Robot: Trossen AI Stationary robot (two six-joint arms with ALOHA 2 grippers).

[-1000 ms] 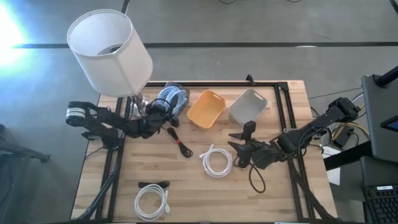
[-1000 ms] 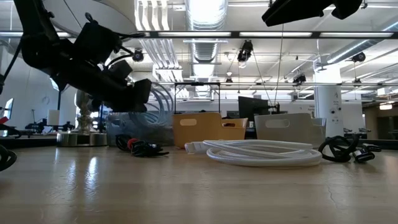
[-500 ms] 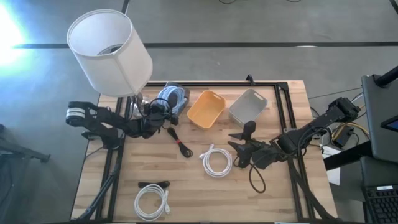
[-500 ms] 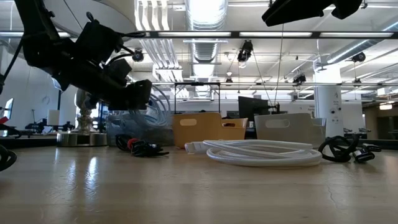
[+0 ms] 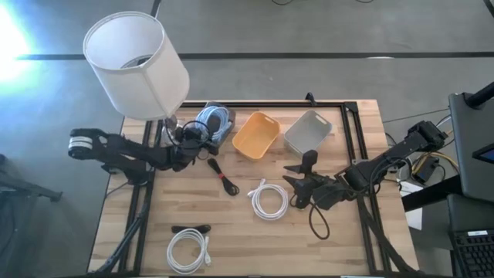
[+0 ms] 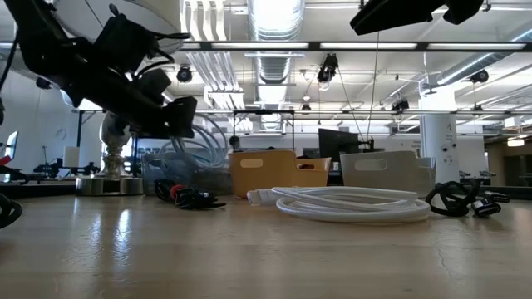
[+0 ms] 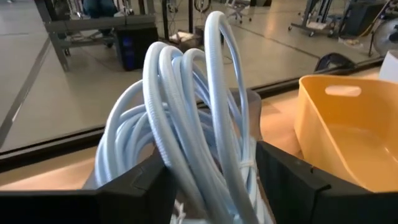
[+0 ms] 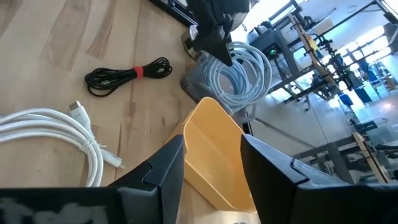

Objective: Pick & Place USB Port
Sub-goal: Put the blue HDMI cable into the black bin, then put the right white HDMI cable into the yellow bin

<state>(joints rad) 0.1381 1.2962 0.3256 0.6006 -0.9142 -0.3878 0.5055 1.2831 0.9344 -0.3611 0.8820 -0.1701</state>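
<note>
Our left gripper (image 5: 202, 139) is at the table's far-left side near the white-shaded lamp (image 5: 136, 65), fingers open around the pale blue coiled cable (image 7: 186, 155), coil sitting just beside the orange plastic bin (image 5: 255, 134). Our right gripper (image 5: 297, 188) hovers mid-table, fingers spread and empty, between the grey bin (image 5: 307, 131) and the white coiled cable (image 5: 269, 200). Bare wood toward the near edge of the wooden table (image 5: 247, 247)

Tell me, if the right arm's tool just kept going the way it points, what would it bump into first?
Most likely the yellow bin: in the right wrist view it sits straight ahead of the right tool, between its open fingers. Depth is hard to judge; the pale blue cable coil lies beyond it.
</note>
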